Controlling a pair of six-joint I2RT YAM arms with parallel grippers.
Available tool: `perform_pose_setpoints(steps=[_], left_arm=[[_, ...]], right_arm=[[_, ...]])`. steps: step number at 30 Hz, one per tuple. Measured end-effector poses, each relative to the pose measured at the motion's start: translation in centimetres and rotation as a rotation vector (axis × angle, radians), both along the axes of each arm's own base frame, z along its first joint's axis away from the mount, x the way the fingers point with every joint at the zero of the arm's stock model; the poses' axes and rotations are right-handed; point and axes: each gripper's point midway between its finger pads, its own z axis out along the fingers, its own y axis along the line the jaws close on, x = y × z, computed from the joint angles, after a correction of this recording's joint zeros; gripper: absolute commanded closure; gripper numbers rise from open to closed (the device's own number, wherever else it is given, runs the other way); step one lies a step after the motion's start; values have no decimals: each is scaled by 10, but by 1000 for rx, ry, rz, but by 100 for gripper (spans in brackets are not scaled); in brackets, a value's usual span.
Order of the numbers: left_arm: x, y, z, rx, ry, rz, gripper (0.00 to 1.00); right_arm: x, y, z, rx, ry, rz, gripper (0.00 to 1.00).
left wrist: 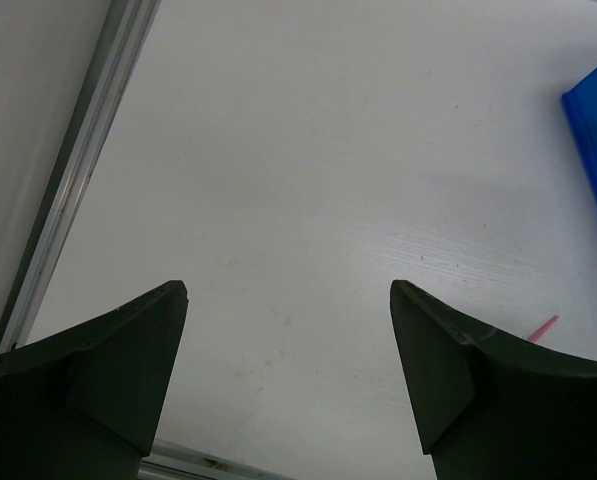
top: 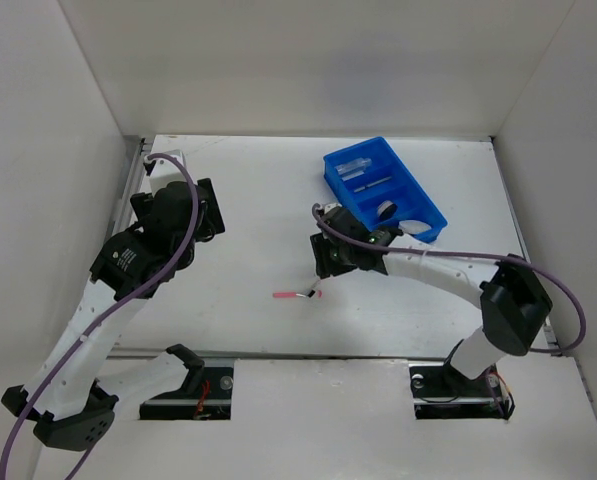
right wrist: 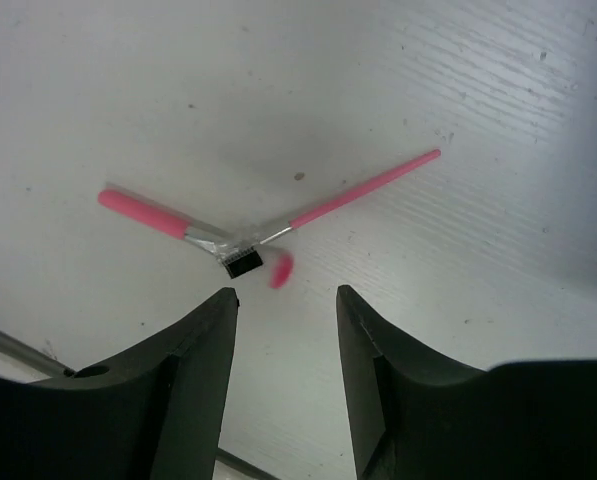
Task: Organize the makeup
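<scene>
The thin pink sticks (right wrist: 363,187) lie crossed on the tabletop (right wrist: 178,80), directly under my right jaws and well short of the blue tray (top: 356,148). Those jaws are parted with nothing between them, hovering just above the point where the two sticks meet. The left jaws are spread wide and empty too, over bare tabletop off to the side.

I'd judge both sticks light, stiff and slick. They lie so flat that the tips have little to bite on, and a nudge could send them rolling. The one with the thicker pink handle (right wrist: 143,212) and pink brush tip (right wrist: 243,265) looks the easier pick — I'd close across that handle, square to its length. Closing at the crossing risks pinching both and levering one loose.
</scene>
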Motion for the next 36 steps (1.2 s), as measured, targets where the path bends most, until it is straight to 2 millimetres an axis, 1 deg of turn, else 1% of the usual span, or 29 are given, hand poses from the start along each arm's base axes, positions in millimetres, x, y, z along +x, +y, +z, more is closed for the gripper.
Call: perform_pose_setpoints(steps=[1, 2, 3, 6, 9, 12, 15, 16, 21, 23, 24, 29, 32, 33, 36], left_arm=[[0, 0, 0, 0, 0, 0, 20], [0, 0, 0, 0, 0, 0, 20], [0, 0, 0, 0, 0, 0, 20], [0, 0, 0, -1, 0, -1, 20], [-1, 0, 1, -5, -4, -2, 20], [-4, 2, 4, -13, -15, -2, 20], [-7, 5, 7, -22, -28, -2, 20], [-8, 5, 8, -24, -31, -2, 20], [-9, 6, 9, -27, -36, -2, 20], [-9, 6, 9, -27, -35, -2, 20], [-9, 6, 9, -27, -35, -2, 20], [-9, 6, 8, -25, -34, -3, 20], [-9, 6, 8, -23, -33, -4, 20], [-9, 6, 8, -22, -33, -4, 20], [-9, 6, 8, -23, -34, -4, 20]], right_arm=[[-5, -3, -9, -25, 29, 1, 51], [-6, -5, -15, -40, 53, -9, 55], [-6, -5, -20, -48, 77, -30, 55], [0, 4, -28, -12, 147, -133, 55], [6, 17, -34, 28, 213, -246, 55], [11, 27, -46, 52, 271, -349, 55], [10, 21, -59, 42, 321, -442, 50], [10, 18, -62, 42, 333, -472, 45], [14, -9, -78, 43, 385, -600, 43], [15, -17, -83, 38, 399, -633, 44], [15, -18, -85, 38, 403, -641, 46], [18, -10, -87, 58, 417, -640, 51], [22, -7, -87, 63, 413, -641, 59], [24, -6, -87, 60, 408, -641, 65], [31, -2, -89, 30, 376, -649, 72]])
